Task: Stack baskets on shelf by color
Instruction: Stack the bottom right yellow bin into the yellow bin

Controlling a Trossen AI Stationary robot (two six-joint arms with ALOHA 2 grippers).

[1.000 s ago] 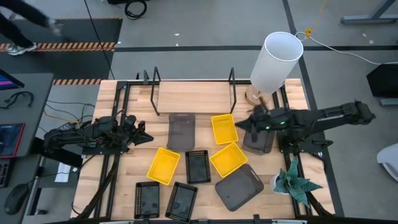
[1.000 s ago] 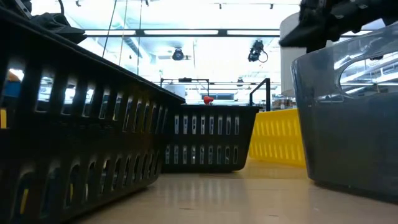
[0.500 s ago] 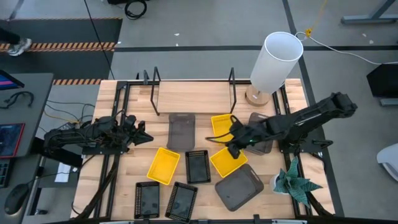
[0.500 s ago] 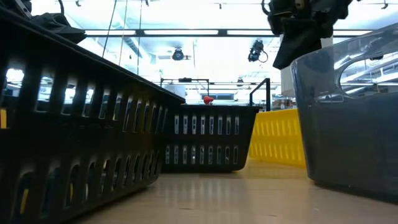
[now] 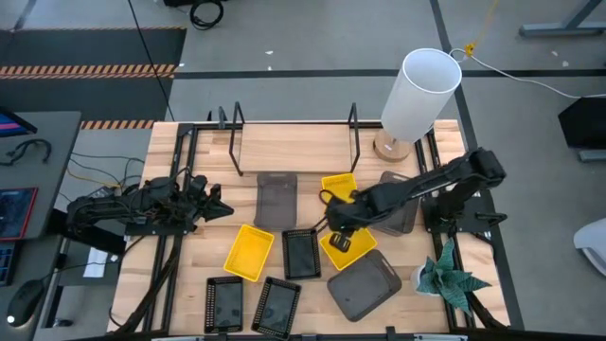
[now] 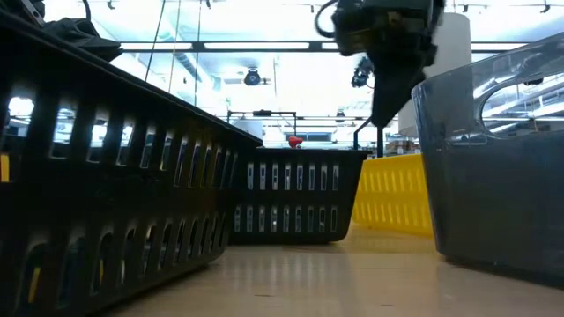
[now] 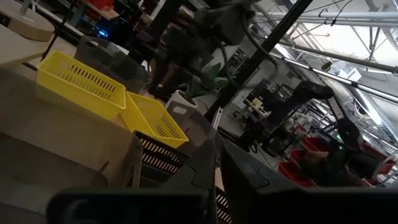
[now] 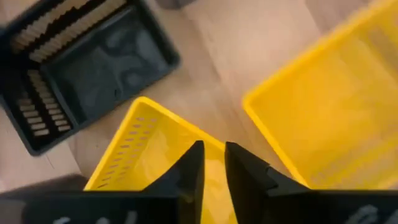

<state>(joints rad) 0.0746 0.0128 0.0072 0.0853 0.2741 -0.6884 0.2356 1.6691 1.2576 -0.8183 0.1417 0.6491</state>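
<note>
My right gripper (image 5: 333,227) hangs above the left rim of a yellow basket (image 5: 352,246) near the table's middle. It is open by a narrow gap (image 8: 213,165) and clear of that basket (image 8: 143,168). Two more yellow baskets (image 5: 341,194) (image 5: 248,251), three grey ones (image 5: 276,199) (image 5: 396,210) (image 5: 365,284) and three black ones (image 5: 302,253) (image 5: 223,303) (image 5: 276,305) stand on the table. The shelf (image 5: 294,142) stands at the far edge. My left gripper (image 5: 216,204) rests shut at the table's left.
A tall white cylinder (image 5: 417,95) stands at the far right corner and a small plant (image 5: 450,279) at the near right. In the low view a black basket (image 6: 106,176) and a grey one (image 6: 493,167) stand close on either side.
My right gripper has left the grey basket on the right and swung toward the table's left and near edge, ending over the middle yellow basket. No basket has moved.
</note>
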